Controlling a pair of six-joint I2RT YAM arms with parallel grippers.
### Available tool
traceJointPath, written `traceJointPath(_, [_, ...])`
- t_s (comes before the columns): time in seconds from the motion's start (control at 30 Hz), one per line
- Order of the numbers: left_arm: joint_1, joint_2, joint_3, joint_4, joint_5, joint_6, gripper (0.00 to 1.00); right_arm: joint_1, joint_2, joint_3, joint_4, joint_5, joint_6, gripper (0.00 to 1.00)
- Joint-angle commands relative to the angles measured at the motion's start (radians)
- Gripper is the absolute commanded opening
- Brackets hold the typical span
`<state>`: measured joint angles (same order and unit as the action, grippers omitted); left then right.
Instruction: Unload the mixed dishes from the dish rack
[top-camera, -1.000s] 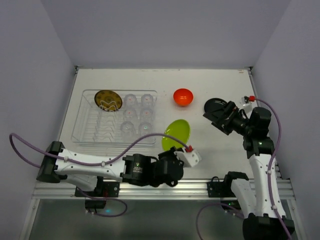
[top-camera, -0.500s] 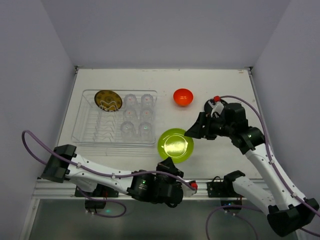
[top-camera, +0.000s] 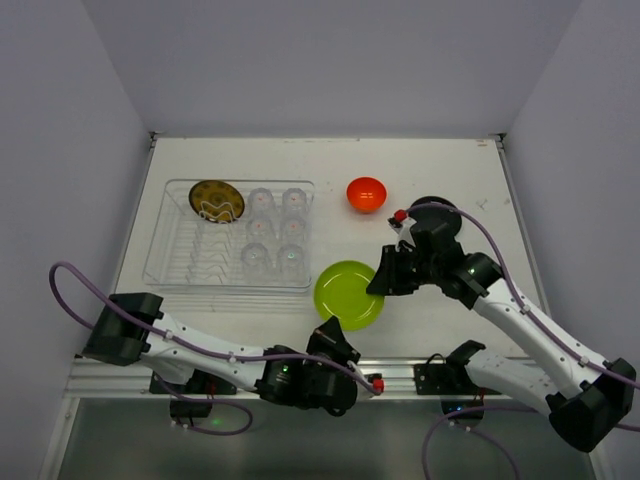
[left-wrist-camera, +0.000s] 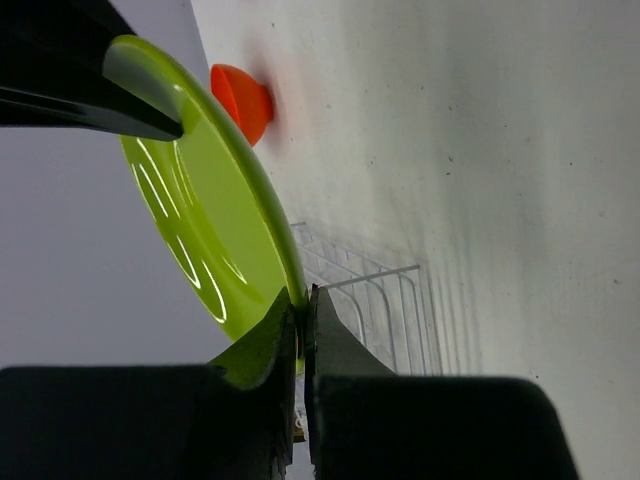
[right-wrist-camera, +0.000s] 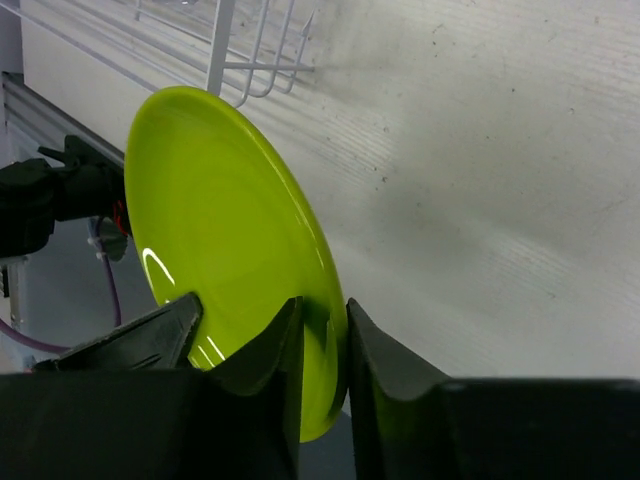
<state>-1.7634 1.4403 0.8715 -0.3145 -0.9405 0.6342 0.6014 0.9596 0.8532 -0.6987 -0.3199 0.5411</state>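
Observation:
Both grippers hold one lime-green plate (top-camera: 349, 294), roughly level, just right of the dish rack (top-camera: 175, 268). My left gripper (top-camera: 334, 330) is shut on its near rim, and the left wrist view shows the rim (left-wrist-camera: 215, 190) pinched between the jaws of the left gripper (left-wrist-camera: 302, 300). My right gripper (top-camera: 381, 281) clamps the plate's right rim, and the right wrist view shows the plate (right-wrist-camera: 215, 240) with the right gripper (right-wrist-camera: 322, 322) shut on it. The rack holds a patterned yellow plate (top-camera: 216, 200) and several clear glasses (top-camera: 276, 228).
An orange bowl (top-camera: 366, 194) sits on the table right of the rack, also in the left wrist view as the bowl (left-wrist-camera: 243, 100). A black plate (top-camera: 436, 210) lies behind the right arm. Rack wires (right-wrist-camera: 250, 40) lie close beside the green plate.
The right arm left the black plate on the table, swung left and closed on the green plate's rim. The left arm drew back toward the near edge, levelling the plate.

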Motion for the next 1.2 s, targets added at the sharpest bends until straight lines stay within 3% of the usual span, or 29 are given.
traceJointPath(0.0, [-0.005, -0.026, -0.019, 0.086, -0.024, 0.094, 0.0, 0.027, 0.019, -0.011, 0.031, 0.081, -0.003, 0.15])
traceJointPath(0.13, [-0.004, -0.023, -0.026, 0.055, -0.003, 0.075, 0.0, 0.028, 0.019, -0.013, 0.05, 0.105, -0.015, 0.1])
traceJointPath(0.17, [-0.004, -0.026, -0.031, 0.049, 0.006, 0.065, 0.0, 0.028, 0.018, -0.023, 0.059, 0.116, -0.021, 0.0])
traceJointPath(0.23, [-0.005, -0.047, -0.045, 0.055, 0.012, 0.065, 0.01, 0.026, 0.018, -0.037, 0.083, 0.127, -0.033, 0.0])
traceJointPath(0.37, [0.008, -0.096, -0.051, 0.075, 0.008, 0.058, 0.39, 0.023, 0.033, -0.034, 0.113, 0.124, -0.024, 0.0])
traceJointPath(0.4, [0.016, -0.121, -0.051, 0.101, -0.007, 0.064, 0.83, 0.012, 0.031, -0.034, 0.12, 0.117, -0.017, 0.0])
traceJointPath(0.43, [0.039, -0.133, -0.048, 0.106, -0.011, 0.067, 1.0, 0.002, 0.028, -0.034, 0.14, 0.11, -0.013, 0.0])
traceJointPath(0.63, [0.123, -0.328, -0.023, 0.204, -0.001, 0.098, 1.0, -0.208, -0.001, -0.062, 0.257, -0.051, 0.036, 0.0])
traceJointPath(0.73, [0.143, -0.392, -0.013, 0.277, -0.044, 0.108, 1.0, -0.291, -0.002, -0.066, 0.284, -0.032, 0.069, 0.0])
traceJointPath(0.87, [0.235, -0.442, 0.043, 0.478, -0.127, 0.098, 1.0, -0.535, -0.064, -0.143, 0.404, -0.039, 0.231, 0.0])
traceJointPath(0.93, [0.379, -0.451, 0.111, 0.442, -0.106, -0.005, 1.0, -0.622, -0.079, -0.208, 0.503, -0.013, 0.302, 0.0])
traceJointPath(1.03, [0.647, -0.457, 0.23, 0.356, -0.047, -0.326, 1.0, -0.796, -0.024, -0.272, 0.644, 0.016, 0.431, 0.0])
traceJointPath(1.07, [0.724, -0.454, 0.271, 0.269, 0.007, -0.403, 1.0, -0.863, 0.0, -0.278, 0.668, 0.051, 0.482, 0.0])
traceJointPath(1.1, [0.878, -0.448, 0.293, 0.224, 0.046, -0.472, 1.0, -0.89, 0.028, -0.286, 0.732, 0.07, 0.502, 0.0])
traceJointPath(1.17, [1.029, -0.425, 0.333, 0.09, 0.209, -0.67, 1.0, -0.943, 0.106, -0.313, 0.806, 0.11, 0.546, 0.0])
